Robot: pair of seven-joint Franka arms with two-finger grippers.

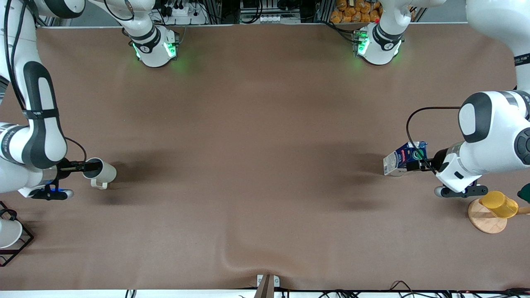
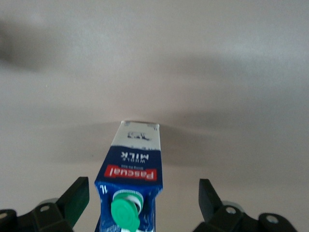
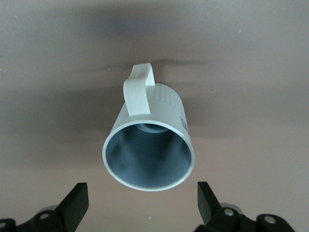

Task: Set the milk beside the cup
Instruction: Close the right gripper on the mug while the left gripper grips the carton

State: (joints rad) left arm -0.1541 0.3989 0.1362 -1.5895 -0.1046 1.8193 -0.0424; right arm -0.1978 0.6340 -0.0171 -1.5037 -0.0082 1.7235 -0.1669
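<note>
The milk point(image 1: 403, 159) stands on the worktop point(image 1: 256, 165) at the left arm's end, just beyond the spread fingers of the left gripper point(image 1: 418, 162), its base hidden. The right gripper point(image 1: 85, 166), released, is still short of the cup point(image 1: 99, 171) at the right arm's end.

One milk carton point(image 1: 403, 159) stands on the bench point(image 1: 256, 165), just off the left claw point(image 1: 422, 164). Four cups in view: a cream mug point(image 1: 101, 171) at the right claw point(image 1: 85, 167), a yellow cup point(image 1: 499, 204) on one wooden disc point(image 1: 485, 221), a dark green one beside it, and a white cup point(image 1: 8, 234) in one black wire rack point(image 1: 20, 246).
</note>
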